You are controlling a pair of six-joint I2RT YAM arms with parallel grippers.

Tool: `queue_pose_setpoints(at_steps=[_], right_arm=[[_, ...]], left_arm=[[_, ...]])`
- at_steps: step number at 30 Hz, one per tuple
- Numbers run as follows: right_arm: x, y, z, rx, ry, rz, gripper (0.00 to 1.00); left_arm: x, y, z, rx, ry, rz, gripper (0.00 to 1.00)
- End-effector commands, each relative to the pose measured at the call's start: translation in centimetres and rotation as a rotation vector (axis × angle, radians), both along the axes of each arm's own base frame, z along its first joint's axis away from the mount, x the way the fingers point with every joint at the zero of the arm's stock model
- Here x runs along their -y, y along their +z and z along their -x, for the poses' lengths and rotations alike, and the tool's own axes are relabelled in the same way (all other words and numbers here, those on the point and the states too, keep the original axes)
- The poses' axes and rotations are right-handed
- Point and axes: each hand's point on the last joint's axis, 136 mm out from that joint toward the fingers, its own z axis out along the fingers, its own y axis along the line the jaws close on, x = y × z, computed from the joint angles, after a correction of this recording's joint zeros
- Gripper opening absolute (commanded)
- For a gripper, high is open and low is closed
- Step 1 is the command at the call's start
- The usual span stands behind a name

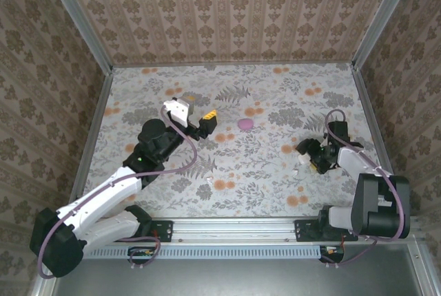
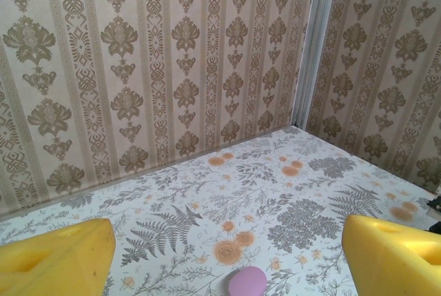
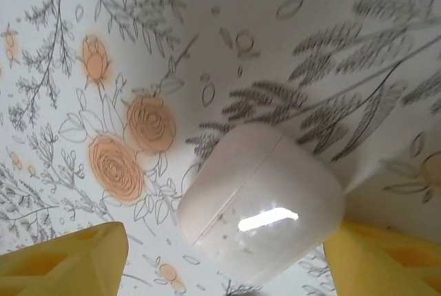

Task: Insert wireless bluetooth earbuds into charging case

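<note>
The charging case (image 3: 262,206) lies inside the parted right claw (image 3: 224,258); the left claw (image 2: 227,248) gapes wide.

Illumination bright, even and diffuse. Shadows on the tabletop (image 1: 275,103) are soft and faint. Right wrist view: charging case (image 3: 234,186) slightly out of focus at close range, with one white glare patch on its glossy face. Left wrist view: wallpaper (image 2: 172,69) sharp.
</note>
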Motion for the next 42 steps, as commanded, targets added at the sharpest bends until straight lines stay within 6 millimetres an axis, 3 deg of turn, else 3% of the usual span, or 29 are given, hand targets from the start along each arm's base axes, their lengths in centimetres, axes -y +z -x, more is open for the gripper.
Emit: queue_pose_setpoints(at_steps=[1, 12, 15, 17, 22, 26, 29, 31, 32, 37, 40, 42], right_arm=[[-1.6, 0.4, -0.2, 0.02, -0.018, -0.05, 0.76], [-6.1, 1.7, -3.5, 0.079, 0.157, -0.055, 0.77], [-5.6, 1.8, -3.6, 0.061, 0.177, -0.009, 0.78], [-4.8, 3.2, -3.6, 0.083, 0.185, 0.05, 0.77], [-1.4, 4.4, -2.6, 0.063, 0.139, 0.189, 0.78], [0.0, 4.8, -2.9, 0.084, 0.179, 0.271, 0.81], [0.7, 3.9, -3.5, 0.065, 0.237, 0.305, 0.84], [0.7, 4.1, -4.5, 0.065, 0.273, 0.294, 0.85], [0.6, 3.1, -4.7, 0.038, 0.301, 0.283, 0.86], [-0.3, 2.0, -6.7, 0.025, 0.383, 0.225, 0.85], [-1.4, 1.3, -7.1, 0.015, 0.426, 0.162, 0.79], [-2.0, 0.7, -6.2, -0.025, 0.44, 0.123, 0.77]], left_arm=[[-0.1, 0.7, -0.2, 0.003, 0.0, 0.028, 0.86], [-0.3, 1.0, -0.1, 0.002, 0.003, 0.038, 0.86], [-0.3, 1.1, -0.2, 0.001, 0.005, 0.039, 0.86], [-0.3, 1.0, -0.2, 0.0, 0.006, 0.036, 0.86], [-0.3, 1.1, -0.2, -0.002, 0.008, 0.04, 0.86], [-0.2, 1.1, -0.2, -0.002, 0.005, 0.041, 0.86], [-0.3, 1.2, -0.3, 0.002, 0.007, 0.039, 0.87], [-0.1, 1.4, -0.2, 0.004, 0.0, 0.039, 0.87], [-0.1, 1.4, -0.2, 0.002, -0.002, 0.037, 0.87], [-0.3, 1.3, -0.2, -0.001, 0.006, 0.038, 0.86], [-0.5, 1.1, -0.2, -0.004, 0.016, 0.039, 0.87], [-0.7, 1.0, -0.2, -0.003, 0.023, 0.036, 0.87]])
